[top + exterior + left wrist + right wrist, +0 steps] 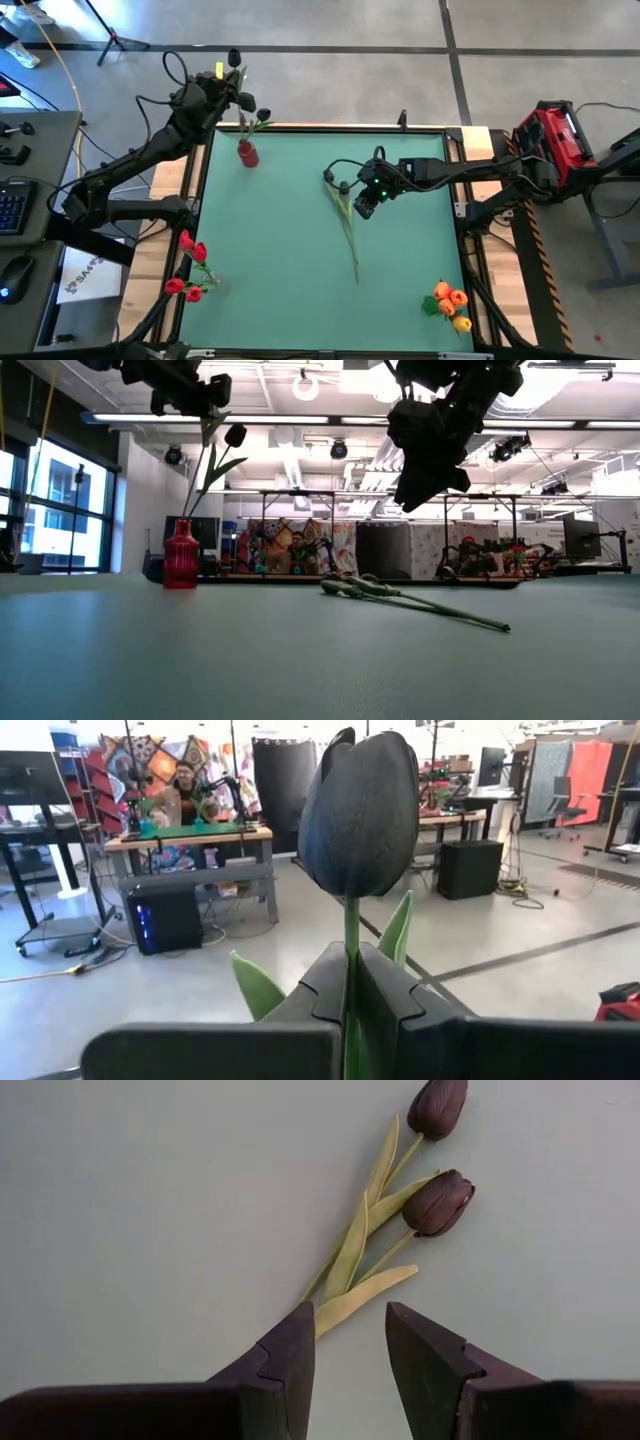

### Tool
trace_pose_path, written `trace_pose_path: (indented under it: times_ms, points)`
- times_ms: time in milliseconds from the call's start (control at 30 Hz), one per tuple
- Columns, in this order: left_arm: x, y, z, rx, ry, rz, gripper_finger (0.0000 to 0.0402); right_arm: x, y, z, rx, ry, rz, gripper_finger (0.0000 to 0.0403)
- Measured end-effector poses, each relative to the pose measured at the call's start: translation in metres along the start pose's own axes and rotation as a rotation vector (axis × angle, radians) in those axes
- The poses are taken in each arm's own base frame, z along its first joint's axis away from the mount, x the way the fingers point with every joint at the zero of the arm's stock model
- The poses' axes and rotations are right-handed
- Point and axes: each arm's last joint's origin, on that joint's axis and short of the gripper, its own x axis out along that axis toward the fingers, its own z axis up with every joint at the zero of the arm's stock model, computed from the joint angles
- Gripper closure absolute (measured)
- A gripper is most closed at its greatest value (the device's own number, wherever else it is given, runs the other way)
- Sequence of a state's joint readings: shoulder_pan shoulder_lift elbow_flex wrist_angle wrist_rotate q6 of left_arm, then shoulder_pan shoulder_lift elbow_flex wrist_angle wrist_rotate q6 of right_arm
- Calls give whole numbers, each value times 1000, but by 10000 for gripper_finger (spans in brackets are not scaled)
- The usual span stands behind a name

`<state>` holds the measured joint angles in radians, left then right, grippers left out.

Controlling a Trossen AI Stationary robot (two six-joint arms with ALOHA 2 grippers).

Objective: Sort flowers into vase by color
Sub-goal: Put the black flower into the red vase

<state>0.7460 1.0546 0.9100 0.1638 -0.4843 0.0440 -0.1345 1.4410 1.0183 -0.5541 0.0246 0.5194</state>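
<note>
Holding a black tulip (362, 810) by its stem, my left pincer (232, 92) sits above the far left edge of the green table (290, 250), at about eleven o'clock from the table's centre. My fingers (400, 1010) are closed tight on the green stem, with the dark head standing upright above them and two leaves spreading to either side. Just beside this pincer, toward five o'clock from it in the overhead view, stands the red vase (247, 153) on the table; from table height a black-headed stem leans up out of it toward my raised pincer.

My right pincer (364, 203) hangs above the middle of the table, slightly toward two o'clock from centre. Its fingers (285, 1360) are parted a moderate way and hold nothing. Below it two more black tulips (437, 1202) lie flat on the table side by side, their stems crossing and running away toward six o'clock in the overhead view.

Red tulips (190, 265) are gathered at the table's left edge, at about eight o'clock. Orange-yellow tulips (450, 303) are bunched near the front right corner, at about five o'clock. Both groups lie well apart from my pincers.
</note>
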Motion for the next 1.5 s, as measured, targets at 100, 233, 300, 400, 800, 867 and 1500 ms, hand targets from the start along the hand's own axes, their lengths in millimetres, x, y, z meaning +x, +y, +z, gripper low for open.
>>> trace_pose_path:
  times_ms: [100, 233, 300, 400, 800, 867, 1500]
  points:
    - [0, 0, -2, -13, 24, 3, 401, 0, 0, 0, 0, 0, 0, 289]
    - [0, 0, -9, -51, 89, 8, 401, 0, 0, 0, 0, 0, 0, 289]
    - [-1, 0, -12, -57, 117, 10, 401, 0, 0, 0, 0, 0, 0, 289]
    - [-2, 0, -17, -71, 166, 14, 401, 0, 0, 0, 0, 0, 1, 289]
    - [-15, 3, -31, -180, 358, -61, 346, 0, 0, 0, 28, -3, 5, 289]
    - [-18, 4, -33, -210, 397, -72, 325, 0, 0, 1, 63, 4, 15, 289]
    - [-96, 36, 34, -312, 401, -320, 254, 65, -18, 21, 341, 7, 25, 289]
